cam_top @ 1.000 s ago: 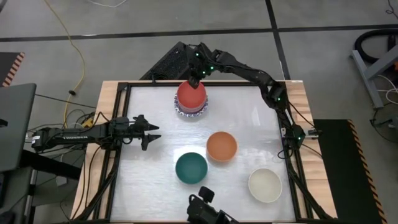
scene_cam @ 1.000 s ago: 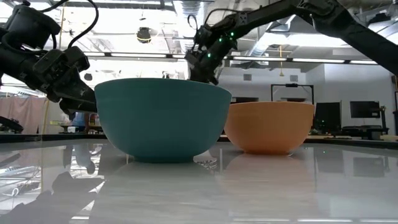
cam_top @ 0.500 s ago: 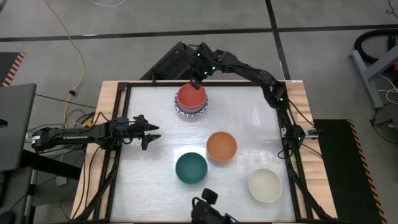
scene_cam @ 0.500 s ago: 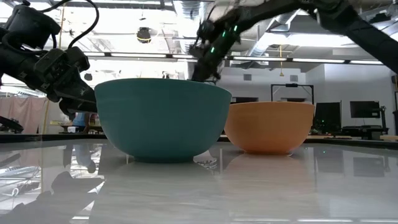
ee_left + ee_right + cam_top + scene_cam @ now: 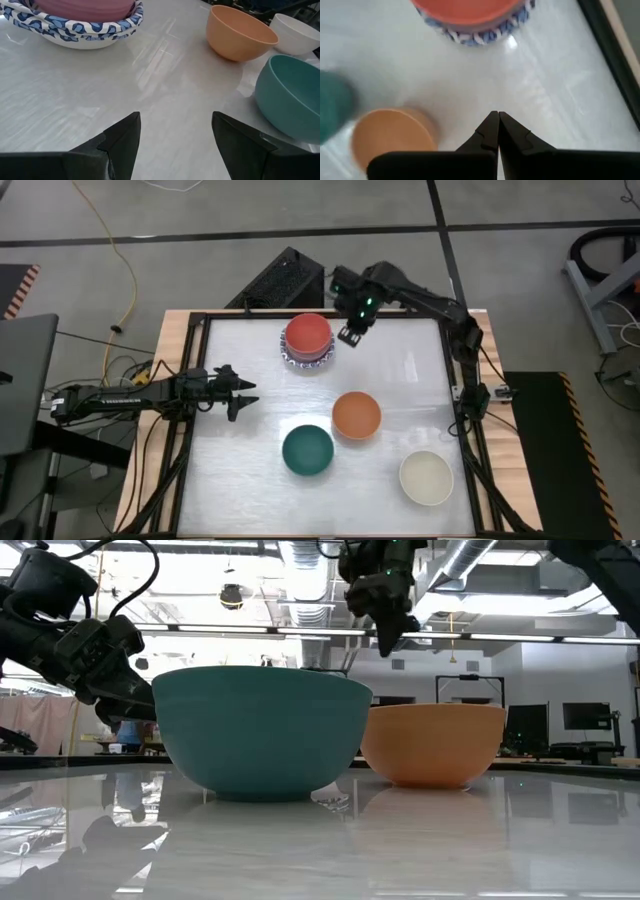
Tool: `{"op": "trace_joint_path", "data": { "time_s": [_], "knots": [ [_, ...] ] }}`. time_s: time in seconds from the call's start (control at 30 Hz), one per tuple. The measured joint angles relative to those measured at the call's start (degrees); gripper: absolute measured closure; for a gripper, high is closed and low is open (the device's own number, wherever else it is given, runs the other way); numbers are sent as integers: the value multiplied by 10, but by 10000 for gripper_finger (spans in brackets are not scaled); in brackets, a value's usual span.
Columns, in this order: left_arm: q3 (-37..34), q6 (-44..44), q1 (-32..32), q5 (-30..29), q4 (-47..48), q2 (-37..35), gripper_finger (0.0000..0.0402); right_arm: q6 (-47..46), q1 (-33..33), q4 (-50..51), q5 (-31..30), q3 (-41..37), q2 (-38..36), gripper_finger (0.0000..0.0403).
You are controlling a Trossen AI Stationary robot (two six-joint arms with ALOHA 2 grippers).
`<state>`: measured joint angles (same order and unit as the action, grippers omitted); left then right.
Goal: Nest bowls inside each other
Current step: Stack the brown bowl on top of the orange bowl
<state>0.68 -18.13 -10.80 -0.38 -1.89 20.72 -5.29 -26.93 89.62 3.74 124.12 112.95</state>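
Nested stack of bowls point(image 5: 307, 340) sits at the far middle of the table point(image 5: 240, 480): red bowl point(image 5: 307, 332) on top, pink one below it visible in the left wrist view, white bowls with blue patterned rims point(image 5: 90, 30) underneath. Taking the stack as landmark: orange bowl point(image 5: 356, 415) stands on the near-right side of it, well apart; dark green bowl point(image 5: 307, 450) nearer still, just beside the orange bowl without clear contact; cream bowl point(image 5: 426, 477) farthest from the stack, toward the near right corner. All three loose bowls upright, empty. Right gripper point(image 5: 350, 334) is in the air just to the right of the stack, clear of the red bowl, fingers pressed together, pinching nothing. Left gripper point(image 5: 245, 397) hovers low over the table on the near-left side of the stack, well apart, fingers spread, empty. Left arm carries white lettering, too small to read. No labels readable on any bowl.
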Motion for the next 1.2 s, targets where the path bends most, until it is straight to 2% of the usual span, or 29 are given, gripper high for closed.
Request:
{"op": "trace_joint_path", "data": {
  "time_s": [0.1, 0.23, 0.47, 0.63, 0.8, 0.97, 1.1, 1.2],
  "knots": [
    [0, 0, 0, 0, 1, 0, 167, -3, 34, -18, -23, -67, -20, 377],
    [0, 8, 0, 0, 10, 0, 167, -1, 72, -62, -23, -197, -69, 376],
    [0, 30, 0, -1, 10, 0, 167, -79, 136, -256, -18, -417, -188, 372],
    [0, 26, 0, -1, 10, 0, 167, -123, 183, -379, -15, -535, -218, 332],
    [0, 26, 0, -4, 10, 0, 167, -142, 198, -418, -16, -588, -207, 274],
    [0, 20, 0, -10, 10, 0, 167, -143, 197, -426, -20, -592, -171, 228],
    [0, 10, 0, -10, 10, 0, 167, -131, 197, -436, -10, -592, -154, 215],
    [0, 10, 0, -11, 10, 0, 167, -127, 196, -439, -9, -592, -140, 225]
  ]
}}
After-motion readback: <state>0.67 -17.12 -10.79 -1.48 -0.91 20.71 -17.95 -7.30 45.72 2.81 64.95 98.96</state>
